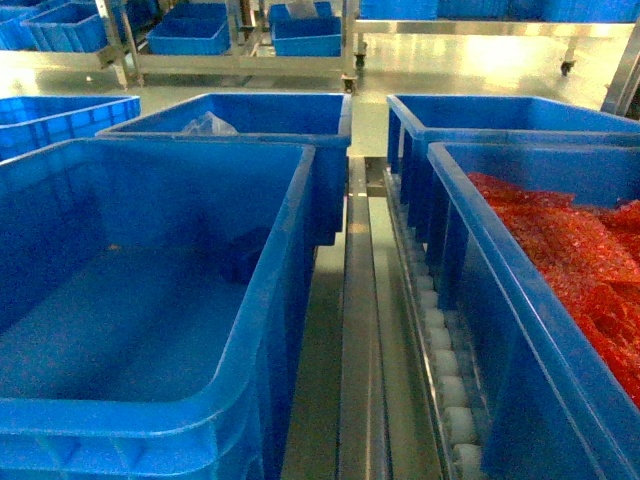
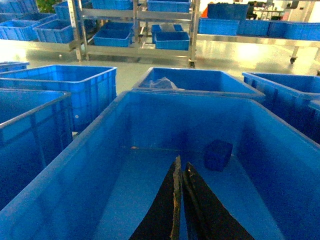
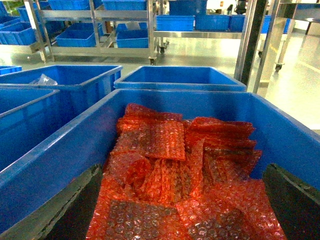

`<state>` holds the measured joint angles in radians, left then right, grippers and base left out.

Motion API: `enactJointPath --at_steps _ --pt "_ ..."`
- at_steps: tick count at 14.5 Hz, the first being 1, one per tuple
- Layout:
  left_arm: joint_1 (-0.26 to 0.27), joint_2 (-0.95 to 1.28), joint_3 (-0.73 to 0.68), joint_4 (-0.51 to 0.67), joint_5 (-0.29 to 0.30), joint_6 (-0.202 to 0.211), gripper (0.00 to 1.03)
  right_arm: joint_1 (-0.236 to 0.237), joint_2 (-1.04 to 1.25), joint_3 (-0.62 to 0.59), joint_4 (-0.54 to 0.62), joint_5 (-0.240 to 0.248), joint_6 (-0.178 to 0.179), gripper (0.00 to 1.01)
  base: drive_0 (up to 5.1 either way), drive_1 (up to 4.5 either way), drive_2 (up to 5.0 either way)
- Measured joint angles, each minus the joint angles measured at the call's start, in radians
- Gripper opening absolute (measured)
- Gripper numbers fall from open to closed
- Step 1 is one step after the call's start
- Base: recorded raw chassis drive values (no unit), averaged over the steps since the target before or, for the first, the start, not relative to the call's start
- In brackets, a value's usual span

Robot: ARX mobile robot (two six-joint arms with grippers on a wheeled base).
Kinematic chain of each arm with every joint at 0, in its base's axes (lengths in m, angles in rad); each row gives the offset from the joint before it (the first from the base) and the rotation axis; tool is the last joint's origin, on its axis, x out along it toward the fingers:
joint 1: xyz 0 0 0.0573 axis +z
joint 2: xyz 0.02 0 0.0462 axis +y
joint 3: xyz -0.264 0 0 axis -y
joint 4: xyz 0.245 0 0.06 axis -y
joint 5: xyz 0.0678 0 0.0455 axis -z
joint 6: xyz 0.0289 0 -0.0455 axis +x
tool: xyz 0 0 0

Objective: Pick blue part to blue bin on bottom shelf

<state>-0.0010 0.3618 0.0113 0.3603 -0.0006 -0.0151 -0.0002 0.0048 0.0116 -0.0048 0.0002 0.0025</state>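
The blue part [image 2: 218, 155], a small dark blue block, lies on the floor of a large blue bin [image 2: 125, 100] near its far wall; the head view shows the blue part [image 1: 243, 262] in the left blue bin [image 1: 300, 260]. My left gripper [image 2: 181, 164] is shut with nothing in it, inside this bin, its tips just left of and short of the part. My right gripper [image 3: 180, 200] hangs open over red bubble-wrap bags [image 3: 170, 170] in another blue bin. The bins stand on a low steel level with white roller tracks [image 1: 445, 380], the bottom shelf. Neither gripper shows in the head view.
A steel rail [image 1: 360, 330] runs between the two near bins. Behind them stand more blue bins, one holding a clear plastic bag [image 1: 207, 125]. Steel racks [image 1: 240, 60] with blue bins stand across the shiny floor.
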Motion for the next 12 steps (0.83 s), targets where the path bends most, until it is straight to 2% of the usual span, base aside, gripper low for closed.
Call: enactJointPath --at_steps 8,9,10,12 --pt "0.0 -0.179 0.0 -0.179 0.0 0.0 0.02 0.0 0.0 0.0 0.0 0.0 0.0 0.98 0.0 0.0 0.0" --pt "0.0 -0.202 0.0 -0.209 0.0 0.0 0.02 0.0 0.0 0.0 0.0 0.0 0.0 0.98 0.0 0.0 0.0" --pt "0.0 -0.308 0.0 -0.363 0.003 0.0 0.02 0.0 0.0 0.0 -0.001 0.0 0.0 0.98 0.0 0.0 0.0" --pt "0.0 -0.354 0.0 -0.365 0.0 0.002 0.02 0.0 0.0 0.0 -0.003 0.002 0.0 0.98 0.0 0.0 0.0"
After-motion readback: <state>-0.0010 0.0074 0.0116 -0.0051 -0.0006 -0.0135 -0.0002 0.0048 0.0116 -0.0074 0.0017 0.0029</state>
